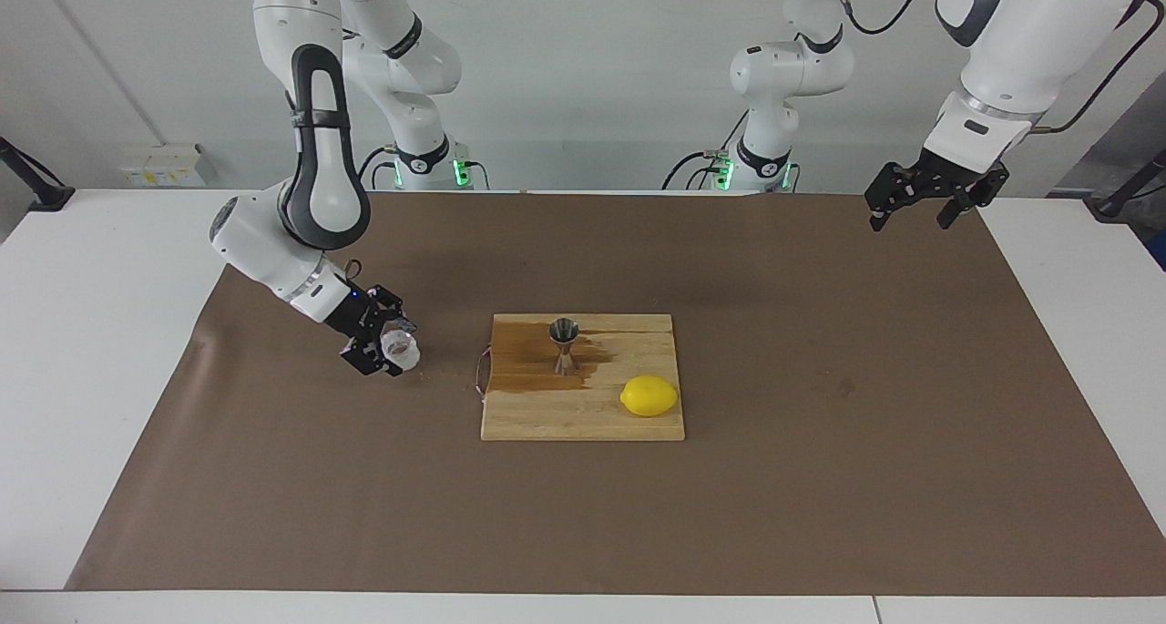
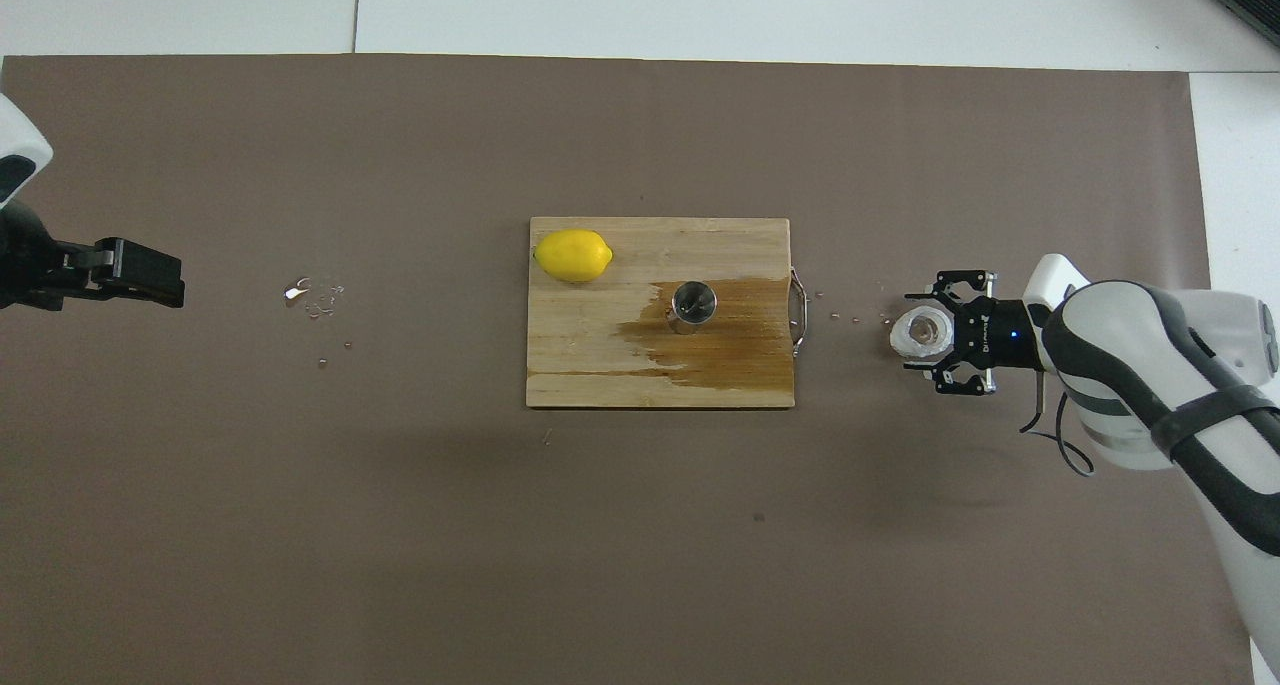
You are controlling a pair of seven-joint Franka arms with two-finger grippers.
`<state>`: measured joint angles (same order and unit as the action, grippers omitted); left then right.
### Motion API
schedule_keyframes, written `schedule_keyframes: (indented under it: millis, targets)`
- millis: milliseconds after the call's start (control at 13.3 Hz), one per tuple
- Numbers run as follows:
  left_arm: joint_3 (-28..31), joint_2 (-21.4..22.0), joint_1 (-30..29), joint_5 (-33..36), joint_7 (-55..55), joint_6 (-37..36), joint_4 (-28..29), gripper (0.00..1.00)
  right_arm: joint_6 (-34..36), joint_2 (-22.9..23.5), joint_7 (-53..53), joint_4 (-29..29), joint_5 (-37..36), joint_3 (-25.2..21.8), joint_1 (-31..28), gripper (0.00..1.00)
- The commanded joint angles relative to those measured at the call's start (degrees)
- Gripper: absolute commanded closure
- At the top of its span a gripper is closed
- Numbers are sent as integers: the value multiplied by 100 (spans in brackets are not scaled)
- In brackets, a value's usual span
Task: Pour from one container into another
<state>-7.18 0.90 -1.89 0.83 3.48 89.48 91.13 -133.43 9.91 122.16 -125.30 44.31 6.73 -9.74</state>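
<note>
The clear squat cup (image 1: 402, 345) is upright, on the brown mat toward the right arm's end of the table, beside the board's handle. My right gripper (image 1: 390, 351) is open around the cup; in the overhead view the gripper (image 2: 914, 331) has one finger on each side of the cup (image 2: 924, 331). The steel jigger (image 1: 565, 343) stands upright on a wet patch of the wooden board (image 1: 583, 419), apart from the cup; it also shows in the overhead view (image 2: 693, 303). My left gripper (image 1: 911, 216) waits open and empty, high over the mat's edge at the left arm's end.
A yellow lemon (image 1: 649, 395) lies on the board's dry corner, farther from the robots than the jigger. Water drops (image 2: 312, 295) lie on the mat toward the left arm's end. More drops lie between the board and the cup.
</note>
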Motion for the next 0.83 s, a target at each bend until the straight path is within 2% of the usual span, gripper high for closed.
schedule_keyframes:
  millis: [0,225,451,751]
  targets:
    - [-3,130,-13,-4,48,-36,124,0,316,-463,-1320,-74,-789,21,-2,0]
    - [-3,130,-22,-4,48,-36,124,0,695,-797,-3420,-30,-1905,47,77,0]
    - [-3,130,-14,-4,48,-36,124,0,792,-824,-5836,93,-3302,48,506,0]
    - [-3,130,-13,-4,48,-36,124,0,1300,-877,-8615,181,-4246,48,745,0]
